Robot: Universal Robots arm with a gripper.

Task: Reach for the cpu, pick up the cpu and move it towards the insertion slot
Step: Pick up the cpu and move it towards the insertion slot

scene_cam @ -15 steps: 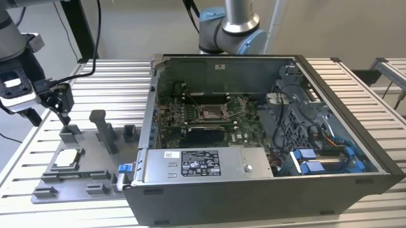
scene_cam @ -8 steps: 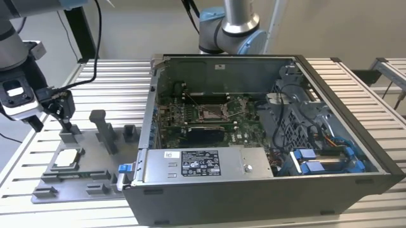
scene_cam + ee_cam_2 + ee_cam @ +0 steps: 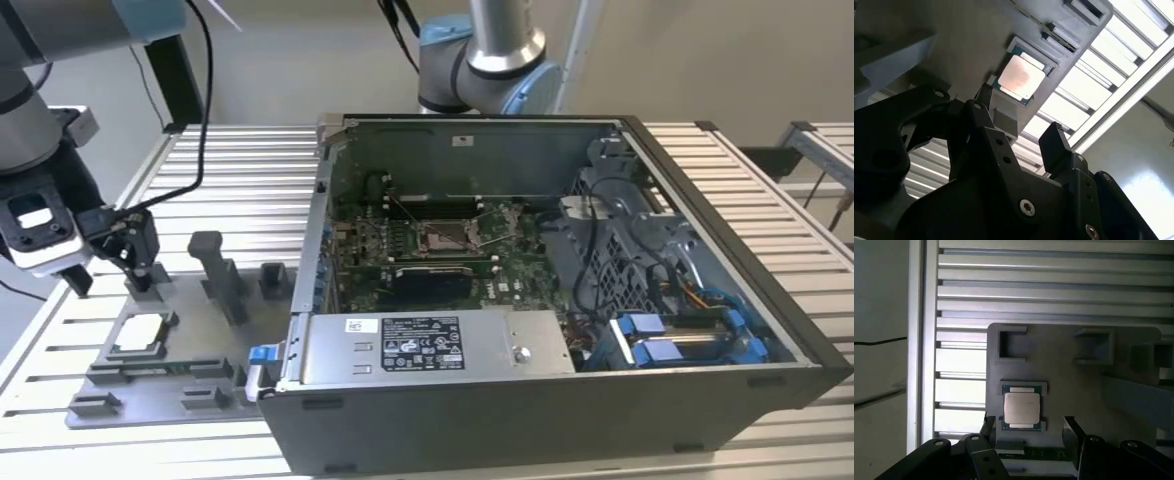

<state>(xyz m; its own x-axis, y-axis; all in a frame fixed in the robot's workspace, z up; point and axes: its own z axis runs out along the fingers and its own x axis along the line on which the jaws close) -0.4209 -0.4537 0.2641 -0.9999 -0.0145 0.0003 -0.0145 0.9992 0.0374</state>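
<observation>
Standing on the slatted metal table, we find an open computer case with its green motherboard exposed. On the exterior view's left, just beside the case, lies a grey plastic tray with upright blocks and shallow recesses. Above the tray's far side hangs the gripper, at the end of the arm that enters from the exterior view's left edge. We see its jaws spread apart and grasping nothing; in both wrist views the two black fingers stand either side of open space, with the tray beneath them. The insertion slot sits near the middle of the motherboard, its metal frame around a brownish centre, well apart from the gripper. The cpu lies flat in a square recess of the tray, pale metal face up. In the first wrist view it sits just ahead of the open fingers, and we cannot see either finger touching it.
</observation>
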